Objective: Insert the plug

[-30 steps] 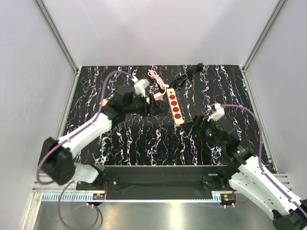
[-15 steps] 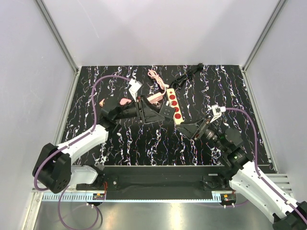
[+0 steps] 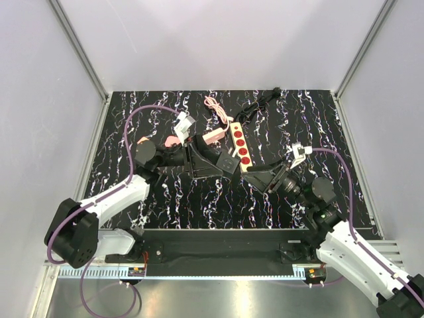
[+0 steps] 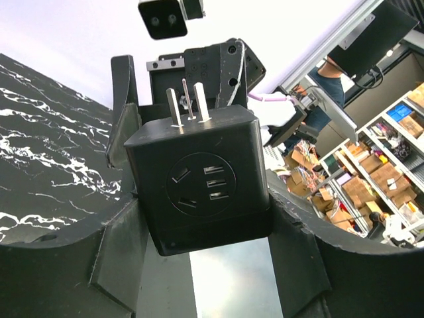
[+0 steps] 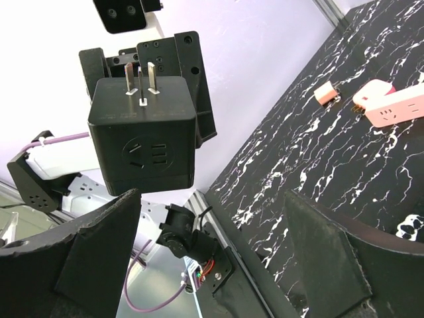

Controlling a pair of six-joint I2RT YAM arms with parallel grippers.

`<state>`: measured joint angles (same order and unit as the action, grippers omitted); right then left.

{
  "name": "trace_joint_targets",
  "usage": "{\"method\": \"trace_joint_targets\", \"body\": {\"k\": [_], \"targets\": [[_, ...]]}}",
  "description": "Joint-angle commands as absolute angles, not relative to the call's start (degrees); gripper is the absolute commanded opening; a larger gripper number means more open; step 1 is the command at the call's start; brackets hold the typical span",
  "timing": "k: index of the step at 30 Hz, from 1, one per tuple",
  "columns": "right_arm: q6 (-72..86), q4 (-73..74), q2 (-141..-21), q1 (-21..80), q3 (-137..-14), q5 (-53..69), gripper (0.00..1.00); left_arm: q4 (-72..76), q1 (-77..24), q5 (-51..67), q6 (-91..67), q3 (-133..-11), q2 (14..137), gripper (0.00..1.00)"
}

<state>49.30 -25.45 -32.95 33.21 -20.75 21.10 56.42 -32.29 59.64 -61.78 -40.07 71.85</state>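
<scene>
**Item: plug** (image 4: 199,179), a black cube with its prongs pointing upward. The left claw (image 4: 202,222) is pinching it by two opposite sides and carrying it in the air, just beside the near end of the power strip (image 3: 240,147), which is lying on the bench (image 3: 165,192). It is probably being held out for a regrasp before insertion.

**Right claw** (image 5: 212,245): this is standing spread wide and gripping nothing. It is facing the plug at close range, apparently waiting to receive or steady it.
</scene>
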Motion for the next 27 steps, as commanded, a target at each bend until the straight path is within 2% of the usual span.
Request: {"method": "trace_joint_targets", "body": {"k": [1,9,15,19,22,23,24,27], "targets": [[46.7,-23.9,-31.6,33.0,-21.8,20.0,0.95,58.5,-32.3,61.3,-59.6,-41.2,71.6,0.00],[30.9,-6.5,-28.2,33.0,-28.3,8.6,0.95,50.1,-32.3,64.6,-57.7,-43.1,69.1,0.00],[20.5,1.5,-41.2,33.0,-39.5,7.9,0.95,52.0,-32.4,70.0,-60.1,-40.3,64.8,0.00],[18.7,0.5,-42.7,33.0,-40.8,11.2,0.96,46.1,-32.5,71.1,-56.2,-39.2,61.8,0.00],[20.3,-2.5,-40.6,33.0,-39.2,10.4,0.98,33.0,-32.4,68.9,-46.4,-41.1,58.4,0.00],[21.9,-3.4,-40.2,33.0,-38.8,11.2,0.98,23.6,-32.5,66.8,-42.8,-42.2,56.7,0.00],[22.9,-4.6,-39.3,32.9,-38.1,12.6,0.98,20.5,-32.5,66.0,-37.7,-43.7,56.0,0.00],[29.1,-13.9,-38.9,33.0,-35.3,21.5,0.98,18.5,-32.6,62.7,-35.8,-44.6,54.4,0.00]]}}
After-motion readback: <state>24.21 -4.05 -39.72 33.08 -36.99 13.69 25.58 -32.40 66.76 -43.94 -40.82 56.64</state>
